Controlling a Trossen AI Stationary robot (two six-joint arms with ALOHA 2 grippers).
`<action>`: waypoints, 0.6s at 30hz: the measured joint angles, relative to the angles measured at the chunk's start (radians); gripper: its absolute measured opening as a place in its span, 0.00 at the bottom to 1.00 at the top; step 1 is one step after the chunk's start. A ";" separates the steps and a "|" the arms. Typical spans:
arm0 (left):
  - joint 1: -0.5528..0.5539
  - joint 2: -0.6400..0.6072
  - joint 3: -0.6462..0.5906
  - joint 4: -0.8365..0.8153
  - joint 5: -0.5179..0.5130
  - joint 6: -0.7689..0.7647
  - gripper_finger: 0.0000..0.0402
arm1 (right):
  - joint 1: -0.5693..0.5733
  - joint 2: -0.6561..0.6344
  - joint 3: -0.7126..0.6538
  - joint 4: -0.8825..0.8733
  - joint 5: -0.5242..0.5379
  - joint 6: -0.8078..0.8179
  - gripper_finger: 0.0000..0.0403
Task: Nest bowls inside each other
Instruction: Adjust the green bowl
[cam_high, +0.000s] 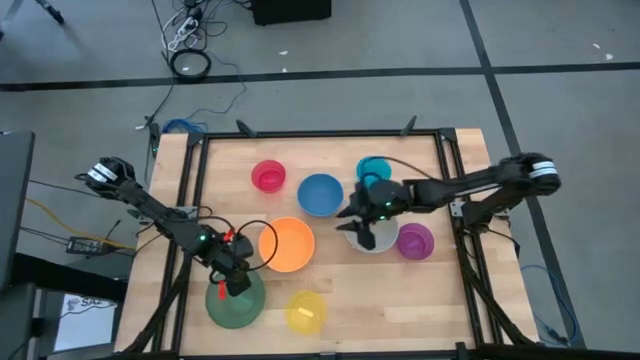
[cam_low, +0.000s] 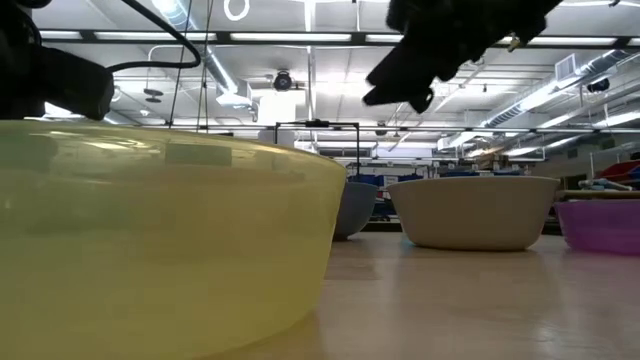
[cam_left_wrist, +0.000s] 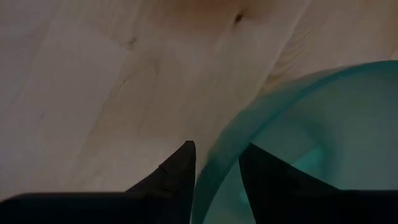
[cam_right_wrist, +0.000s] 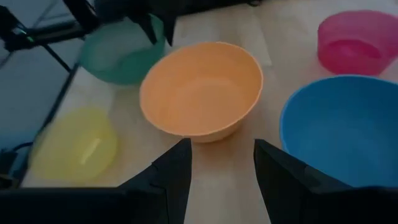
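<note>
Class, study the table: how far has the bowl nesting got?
Done: nothing looks nested; every bowl seen sits alone. In hand: the left gripper straddles the green bowl's rim, while the right gripper hovers open above the grey bowl. Left: all the nesting, orange bowl included.
</note>
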 joint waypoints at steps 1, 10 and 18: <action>0.000 0.000 0.000 0.002 -0.001 0.000 0.33 | 0.000 0.031 0.022 -0.002 0.000 -0.010 0.40; 0.003 0.000 0.000 0.006 -0.087 -0.003 0.33 | 0.020 0.217 0.269 -0.133 0.061 -0.134 0.40; 0.003 0.000 0.000 0.006 -0.131 -0.007 0.33 | 0.036 0.173 0.347 -0.202 0.247 -0.249 0.40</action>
